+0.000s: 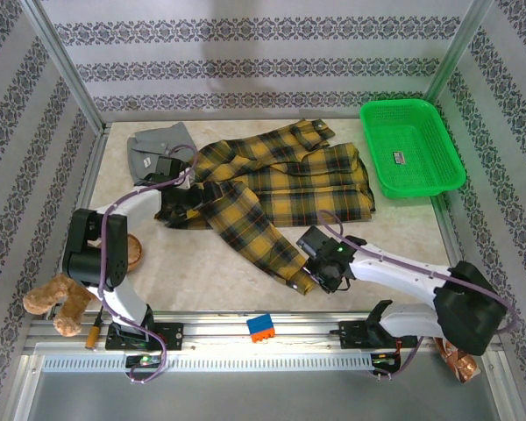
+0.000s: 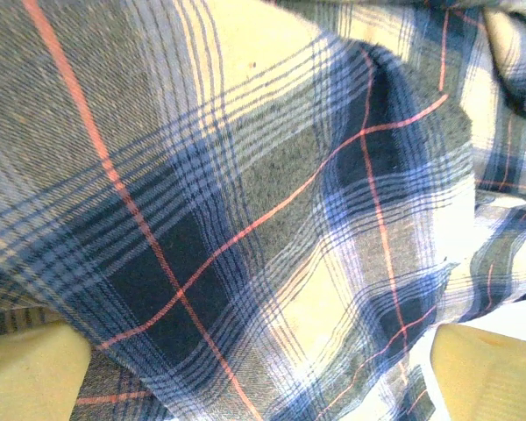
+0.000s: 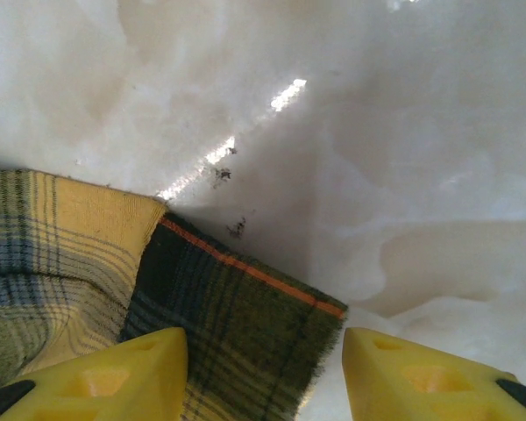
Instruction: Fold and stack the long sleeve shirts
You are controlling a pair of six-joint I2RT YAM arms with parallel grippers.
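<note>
The plaid flannel lies crumpled across the middle of the surface. It is yellow with black checks and thin red lines, and its body is bunched towards the right. One sleeve runs diagonally down towards the near edge and ends in a cuff. The other sleeve reaches up towards the back. The grey shirt lies folded flat at the back left corner, just beside the flannel's upper left edge. I cannot tell whether the two touch.

The left tool is down on the left part of the flannel, where the diagonal sleeve begins. In the left wrist view its yellow fingers stand wide apart. Plaid cloth lies slack and wrinkled between them, so the tool is released and not clamped on anything.

The right tool hovers at the cuff end of the diagonal sleeve. In the right wrist view its fingers are also spread apart. The frayed, red-edged corner of the cuff lies flat on the pale surface between them, ungripped.

A green basket stands at the back right, apart from the flannel. A brown plush toy lies at the near left corner.
</note>
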